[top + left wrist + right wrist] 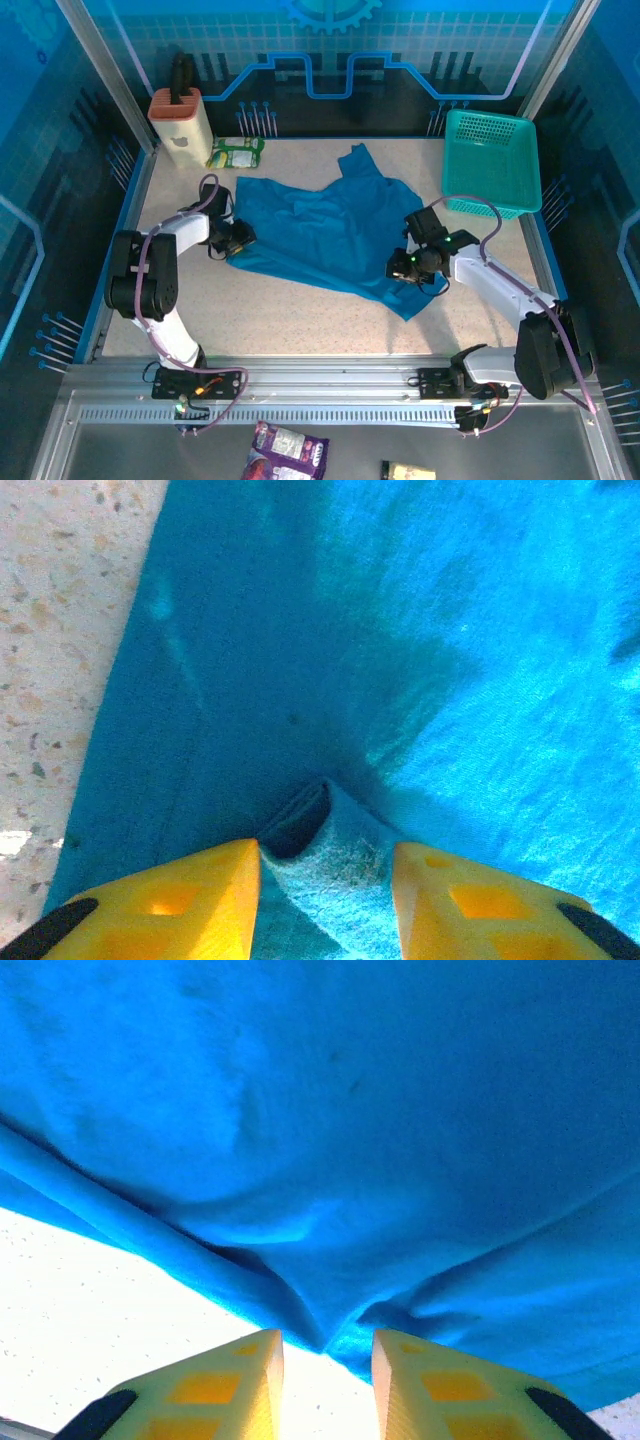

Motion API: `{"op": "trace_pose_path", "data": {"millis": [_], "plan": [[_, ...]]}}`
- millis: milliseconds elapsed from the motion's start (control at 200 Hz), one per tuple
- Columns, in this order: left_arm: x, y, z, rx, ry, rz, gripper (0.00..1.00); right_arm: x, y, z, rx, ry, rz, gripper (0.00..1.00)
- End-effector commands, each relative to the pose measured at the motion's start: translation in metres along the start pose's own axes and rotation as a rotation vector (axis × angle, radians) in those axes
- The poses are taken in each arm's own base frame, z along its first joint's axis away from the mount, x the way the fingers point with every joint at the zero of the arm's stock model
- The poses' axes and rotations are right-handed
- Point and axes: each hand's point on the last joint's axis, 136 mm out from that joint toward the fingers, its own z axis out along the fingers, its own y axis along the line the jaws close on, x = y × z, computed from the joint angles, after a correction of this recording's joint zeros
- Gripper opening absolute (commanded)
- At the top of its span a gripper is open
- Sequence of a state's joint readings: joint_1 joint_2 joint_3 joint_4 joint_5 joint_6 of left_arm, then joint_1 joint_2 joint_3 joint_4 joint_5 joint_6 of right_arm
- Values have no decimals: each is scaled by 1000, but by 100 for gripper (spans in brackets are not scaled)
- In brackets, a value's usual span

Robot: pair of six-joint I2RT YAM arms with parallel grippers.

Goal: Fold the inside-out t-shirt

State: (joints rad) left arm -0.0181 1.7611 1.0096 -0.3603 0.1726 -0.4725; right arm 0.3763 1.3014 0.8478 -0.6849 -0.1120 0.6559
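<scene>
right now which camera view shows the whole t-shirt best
The top external view: it takes in nearly the full outline of the t-shirt, lying rumpled on the table. The left wrist and right wrist views each give a close patch of blue cloth, with a fold bunched between the yellow fingers.

The t-shirt (380, 1110) overruns the right wrist view — the top view's bottom edge crops a purple packet (288, 452).

A teal mesh basket (490, 162) is sitting at the speckled desk's (300, 310) far right corner; a beige holder (180, 125) is standing far left, a green-white packet (238, 152) lying just beside it.
</scene>
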Motion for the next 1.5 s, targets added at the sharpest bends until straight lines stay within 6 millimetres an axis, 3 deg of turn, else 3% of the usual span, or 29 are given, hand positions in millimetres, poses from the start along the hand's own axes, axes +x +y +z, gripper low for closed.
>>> {"op": "trace_pose_path", "data": {"millis": [0, 220, 400, 550, 886, 1026, 1116, 1311, 1496], "plan": [[-6, 1, -8, -21, -32, 3, 43, 6, -8, -1, 17, 13, 39, 31], [-9, -6, -3, 5, -23, -1, 48, 4, -5, 0, 8, 16, 39, 31], [-21, -19, -13, 48, -62, 1, 37, 2, -5, -5, 13, 3, 32, 31], [-26, -25, -22, 61, -80, 12, 36, 5, -7, -5, 17, 6, 36, 31], [-22, -33, -18, 93, -61, 13, 20, 4, -7, -6, 16, 3, 38, 31], [-16, -30, -9, 81, -32, 13, 26, 8, -11, -1, 32, 21, 46, 31], [-12, -26, -2, 71, -7, 14, 29, 15, -23, 3, 85, 43, 78, 32], [-11, -24, -4, 62, -16, 29, 4, 42, -49, 13, 205, 134, 115, 32], [-15, -26, -13, 59, -39, 41, 0, 69, -68, 19, 279, 170, 137, 33]]}}
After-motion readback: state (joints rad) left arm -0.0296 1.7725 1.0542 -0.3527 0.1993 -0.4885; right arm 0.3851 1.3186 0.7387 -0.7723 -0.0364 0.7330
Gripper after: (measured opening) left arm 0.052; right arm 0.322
